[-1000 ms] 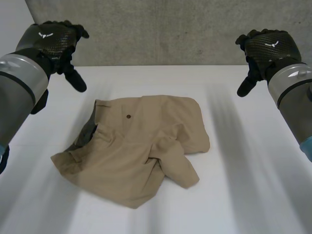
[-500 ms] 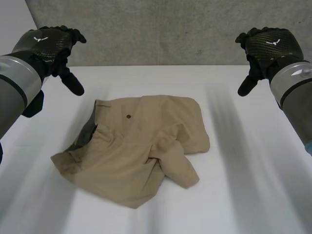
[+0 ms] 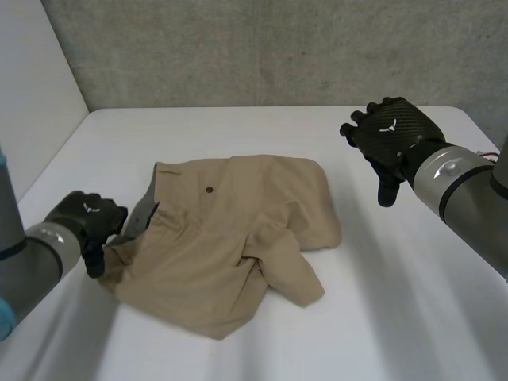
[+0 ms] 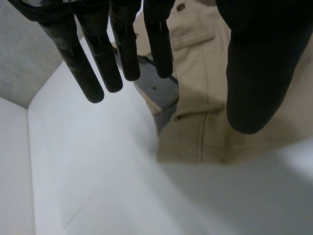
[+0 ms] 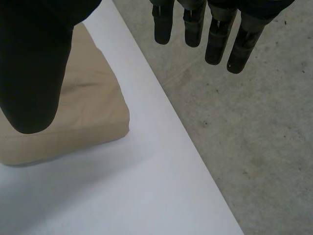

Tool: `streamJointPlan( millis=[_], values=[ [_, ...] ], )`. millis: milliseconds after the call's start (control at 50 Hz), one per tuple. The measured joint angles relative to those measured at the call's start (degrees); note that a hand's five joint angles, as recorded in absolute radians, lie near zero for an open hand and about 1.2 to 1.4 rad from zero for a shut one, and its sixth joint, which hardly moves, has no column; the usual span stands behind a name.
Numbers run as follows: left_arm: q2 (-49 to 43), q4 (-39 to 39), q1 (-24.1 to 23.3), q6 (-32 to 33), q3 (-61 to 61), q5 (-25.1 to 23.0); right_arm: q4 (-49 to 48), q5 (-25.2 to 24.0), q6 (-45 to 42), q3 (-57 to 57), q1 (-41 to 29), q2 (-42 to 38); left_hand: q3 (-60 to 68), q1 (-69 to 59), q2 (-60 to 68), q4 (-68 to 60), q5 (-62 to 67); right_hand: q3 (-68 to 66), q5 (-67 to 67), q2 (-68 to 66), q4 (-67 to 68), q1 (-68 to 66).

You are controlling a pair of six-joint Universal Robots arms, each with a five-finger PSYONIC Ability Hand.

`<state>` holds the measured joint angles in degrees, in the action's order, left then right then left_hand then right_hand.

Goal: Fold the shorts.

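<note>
From the head view, the tan shorts (image 3: 230, 238) are lying crumpled in the middle of the white table (image 3: 238, 131), with one leg partly doubled over onto the rest of the cloth. The left robot hand (image 3: 86, 222) is sitting low, just beside the shorts' left edge, though whether it is touching the cloth cannot be told. The right robot hand (image 3: 390, 139) is hovering above the bare table to the right of the shorts, well apart from them. In the left wrist view, that hand's fingers (image 4: 98, 58) are reaching out straight with the thumb (image 4: 259, 63) spread wide, so the hand is open and holding nothing. The fingertips are pointing at the dark inner lining (image 4: 159, 90), and a seamed tan edge is lying under the thumb. In the right wrist view, that hand is likewise spreading straight fingers (image 5: 215, 34) and thumb (image 5: 34, 63), open and empty. A rounded folded edge of the shorts is lying beneath the thumb, while the fingertips are hanging over a grey concrete surface (image 5: 254, 122) beyond the table's edge.
</note>
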<state>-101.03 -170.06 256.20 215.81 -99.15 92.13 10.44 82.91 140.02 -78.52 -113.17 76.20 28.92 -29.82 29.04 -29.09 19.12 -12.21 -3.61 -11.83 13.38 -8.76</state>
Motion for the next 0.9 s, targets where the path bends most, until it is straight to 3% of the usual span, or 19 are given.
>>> streamJointPlan(
  millis=[240, 340, 580, 620, 640, 680, 720, 900],
  values=[
    [2.28, -11.23, 11.95, 5.87, -11.45, -13.09, -0.16, 0.17, 0.36, -0.4, -0.31, -0.98, -0.66, 1.37, -1.13, 1.32, -1.59, 0.0, 0.0, 0.0, 0.0, 0.0],
    [1.92, -12.22, 13.62, 7.33, -12.77, -15.45, -0.16, 0.15, 0.28, -0.42, -0.31, -1.46, -0.66, 1.37, -1.15, 1.5, -1.62, 0.0, 0.0, 0.0, 0.0, 0.0],
    [-2.88, -18.2, 12.85, 7.27, -13.36, -16.13, -0.15, 0.21, 0.21, -0.55, -0.3, -2.23, 2.25, -1.51, 1.94, -1.48, 1.46, 0.0, 0.0, 0.0, 0.0, 0.0],
    [-3.95, -18.71, 12.65, 7.2, -13.11, -16.07, -0.16, 0.22, 0.19, -0.59, -0.3, -2.22, 13.5, -13.91, 13.45, -12.83, 12.4, 0.0, 0.0, 0.0, 0.0, 0.0],
    [-4.21, -18.85, 12.6, 7.17, -13.0, -16.06, -0.15, 0.22, 0.19, -0.61, -0.3, -2.23, 13.5, -13.91, 13.45, -12.83, 12.4, 0.0, 0.0, 0.0, 0.0, 0.0],
    [-5.11, -19.22, 12.47, 6.99, -12.35, -15.93, -0.15, 0.23, 0.17, -0.68, -0.3, -2.22, 29.71, -29.75, 29.8, -29.73, 27.79, 0.0, 0.0, 0.0, 0.0, 0.0],
    [-5.58, -19.35, 12.46, 6.8, -11.6, -15.78, -0.15, 0.23, 0.17, -0.72, -0.3, -2.21, 36.27, -33.54, 36.42, -36.89, 33.53, 0.0, 0.0, 0.0, 0.0, 0.0],
    [-7.67, -19.9, 13.02, 6.34, -5.94, -13.88, -0.15, 0.23, 0.16, -0.76, -0.34, -2.19, 38.95, -33.58, 38.0, -39.8, 34.22, 0.0, 0.0, -0.04, 0.0, 0.0]
  ],
)
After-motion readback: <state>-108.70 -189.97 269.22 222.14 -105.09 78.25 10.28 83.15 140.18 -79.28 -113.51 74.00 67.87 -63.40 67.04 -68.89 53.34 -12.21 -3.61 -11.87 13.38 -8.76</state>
